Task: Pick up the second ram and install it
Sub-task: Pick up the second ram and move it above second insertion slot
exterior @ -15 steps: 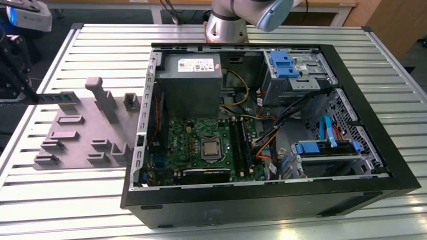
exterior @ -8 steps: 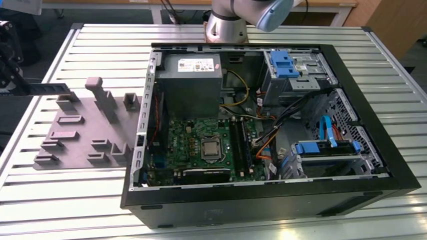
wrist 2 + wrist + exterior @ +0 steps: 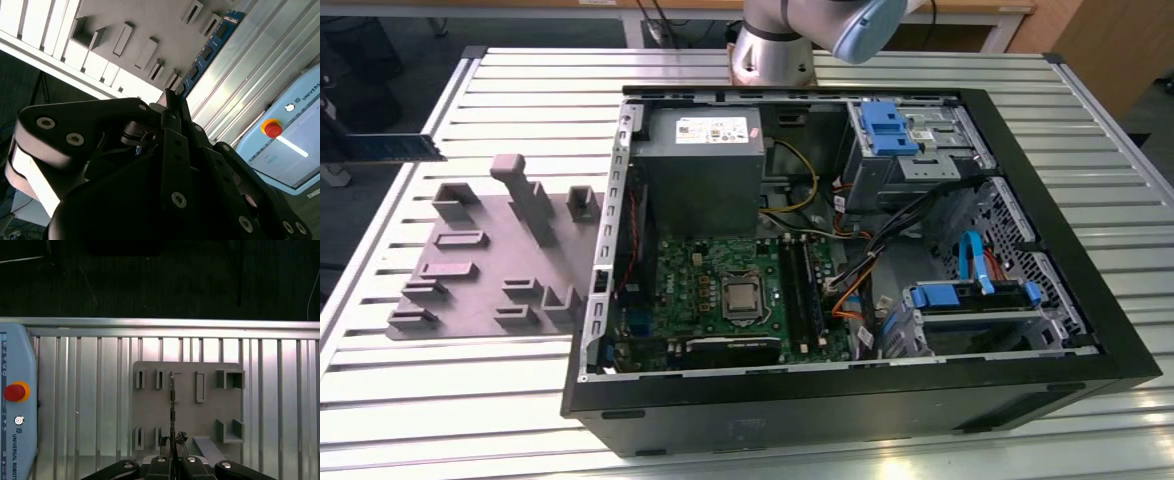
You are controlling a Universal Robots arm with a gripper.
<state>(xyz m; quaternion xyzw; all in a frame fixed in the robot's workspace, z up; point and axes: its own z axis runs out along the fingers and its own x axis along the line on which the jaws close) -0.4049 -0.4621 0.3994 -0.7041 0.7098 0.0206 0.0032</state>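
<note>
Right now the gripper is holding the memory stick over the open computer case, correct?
Not over the computer case. The gripper holds the memory stick over the grey fixture plate instead, as the first wrist view shows.

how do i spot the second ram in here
Find the open computer case, then the grey fixture plate to the exterior view's left of it. Past that plate's far edge, the second ram sits in the gripper's jaws: a thin blue-green board with black chips, unlike the grey blocks.
</note>
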